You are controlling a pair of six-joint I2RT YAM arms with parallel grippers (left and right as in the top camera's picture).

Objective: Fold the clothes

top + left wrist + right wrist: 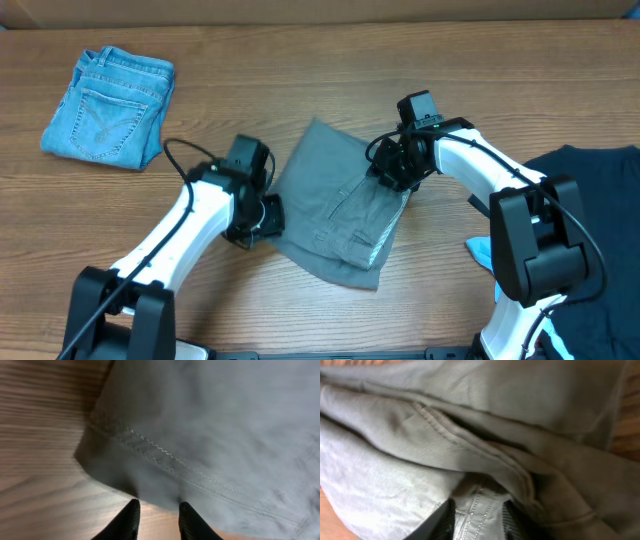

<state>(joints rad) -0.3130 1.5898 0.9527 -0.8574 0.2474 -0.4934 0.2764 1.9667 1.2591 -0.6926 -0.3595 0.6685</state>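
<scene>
One wooden counter (300, 60) carries everything, and I count three garments on it. The largest in view is the one pair of grey shorts (330, 215), lying roughly in the middle of the counter between my two arms, partly folded, with a pale inner waistband and seams showing along its right side. One dark navy shirt (600, 180) lies at the right edge, cut off by the picture's border. One pair of light-blue jeans (110, 105), folded, sits at the far left, well apart from the shorts. My left arm (190, 225) reaches in from the near left and my right arm (480, 165) from the near right, one to each side of the shorts. My left tool (262, 215) is at the shorts' left edge; in its wrist view the two fingers (131, 520) stand apart, with a stitched hem just beyond the tips and bare counter between them. My right tool (392, 172) is down on the shorts' right side; its two fingers (442, 520) have pale stitched fabric lying between them, but I cannot tell whether they are clamped on it. One small light-blue scrap (478, 250) shows near my right arm.
</scene>
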